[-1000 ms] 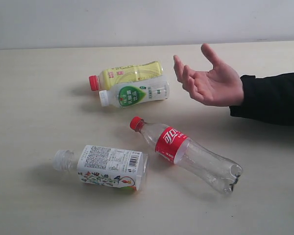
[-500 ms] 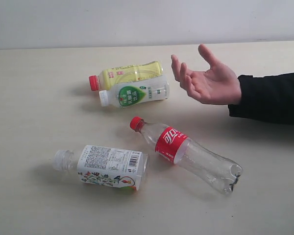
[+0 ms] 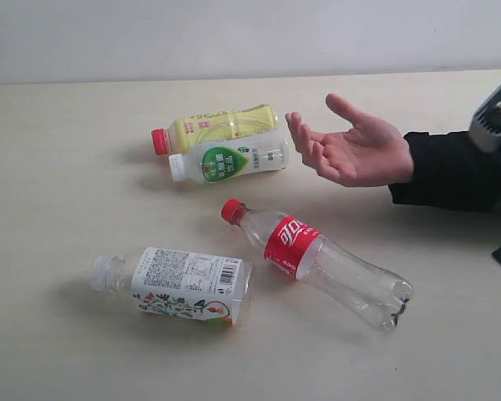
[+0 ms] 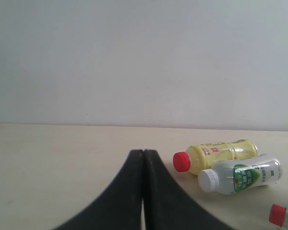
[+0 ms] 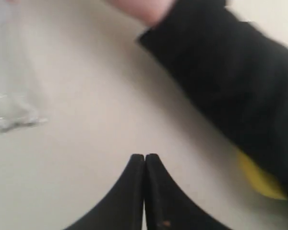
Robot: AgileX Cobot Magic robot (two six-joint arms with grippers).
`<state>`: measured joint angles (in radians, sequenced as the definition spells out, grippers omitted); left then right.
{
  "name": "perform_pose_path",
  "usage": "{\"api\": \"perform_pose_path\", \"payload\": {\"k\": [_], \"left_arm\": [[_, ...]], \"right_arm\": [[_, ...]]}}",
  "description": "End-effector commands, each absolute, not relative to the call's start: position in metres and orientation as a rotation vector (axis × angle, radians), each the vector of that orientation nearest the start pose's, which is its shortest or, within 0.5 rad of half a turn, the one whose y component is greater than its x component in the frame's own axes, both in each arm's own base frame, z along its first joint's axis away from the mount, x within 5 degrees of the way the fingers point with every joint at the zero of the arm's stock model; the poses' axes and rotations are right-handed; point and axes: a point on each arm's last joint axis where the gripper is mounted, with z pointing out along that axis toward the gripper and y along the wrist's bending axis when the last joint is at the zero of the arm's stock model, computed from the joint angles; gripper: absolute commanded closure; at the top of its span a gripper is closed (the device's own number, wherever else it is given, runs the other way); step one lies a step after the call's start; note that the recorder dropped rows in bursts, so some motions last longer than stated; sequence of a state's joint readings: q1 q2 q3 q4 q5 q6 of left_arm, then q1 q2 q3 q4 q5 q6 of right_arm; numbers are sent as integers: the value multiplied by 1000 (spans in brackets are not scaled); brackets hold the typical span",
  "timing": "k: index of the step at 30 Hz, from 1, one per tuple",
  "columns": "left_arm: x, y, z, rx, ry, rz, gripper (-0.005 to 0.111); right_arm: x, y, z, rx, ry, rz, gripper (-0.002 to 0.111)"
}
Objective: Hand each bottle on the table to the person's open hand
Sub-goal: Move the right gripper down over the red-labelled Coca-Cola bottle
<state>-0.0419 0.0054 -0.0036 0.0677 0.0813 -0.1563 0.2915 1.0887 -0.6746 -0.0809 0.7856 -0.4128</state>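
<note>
While all four plastic bottles lie on their sides on the pale beige wood-grain table [image 3: 58,167], no hand-over is complete. The yellow bottle with the red cap [image 3: 221,127] and the white bottle with the green label [image 3: 230,159] rest touching along their lengths at the far centre. The clear bottle with the red label and red cap [image 3: 317,261] lies diagonally nearer, its base toward the right. The clear-capped bottle with the white printed label [image 3: 184,284] lies near left, apart from the others.

The person's open hand [image 3: 355,150] is held palm up above the table, just right of the far pair, with its black sleeve [image 3: 451,171] running off to the right.

The left gripper [image 4: 143,152] has its fingers pressed together and grips nothing. The right gripper [image 5: 144,157] is likewise closed and empty, low over bare table, with the sleeve close beside it. Part of the right arm [image 3: 497,117] shows at the right edge of the exterior view.

Judgement: the step in hand is the first approach. The jaws must open fully before descent. A grip across a bottle's body, square to its long axis, should guard against rolling. The far pair are in contact, so taking one risks disturbing the other.

Room is ample on the left and near sides. The right side is crowded by the forearm, and the right arm should pass nearside of the sleeve. No bottle lies close to a table edge.
</note>
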Motion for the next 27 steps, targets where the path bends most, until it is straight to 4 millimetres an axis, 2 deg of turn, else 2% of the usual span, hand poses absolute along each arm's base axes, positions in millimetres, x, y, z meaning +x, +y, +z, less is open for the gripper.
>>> {"api": "perform_pose_path", "payload": {"k": [1, 9, 15, 22, 25, 27], "left_arm": [[56, -2, 206, -44, 1566, -97, 107], [56, -2, 206, -44, 1566, -97, 107], [56, -2, 206, -44, 1566, -97, 107], [56, -2, 206, -44, 1566, -97, 107], [56, -2, 206, -44, 1566, -97, 107], [56, -2, 206, -44, 1566, -97, 107]], "right_arm": [[180, 78, 246, -1154, 2597, 182, 108], [183, 101, 237, -1327, 2587, 180, 108], [177, 117, 233, -1423, 2542, 195, 99], [179, 121, 236, -1378, 2507, 219, 96], [179, 131, 239, -1197, 2543, 388, 96], [177, 134, 240, -1158, 2553, 456, 96]]}}
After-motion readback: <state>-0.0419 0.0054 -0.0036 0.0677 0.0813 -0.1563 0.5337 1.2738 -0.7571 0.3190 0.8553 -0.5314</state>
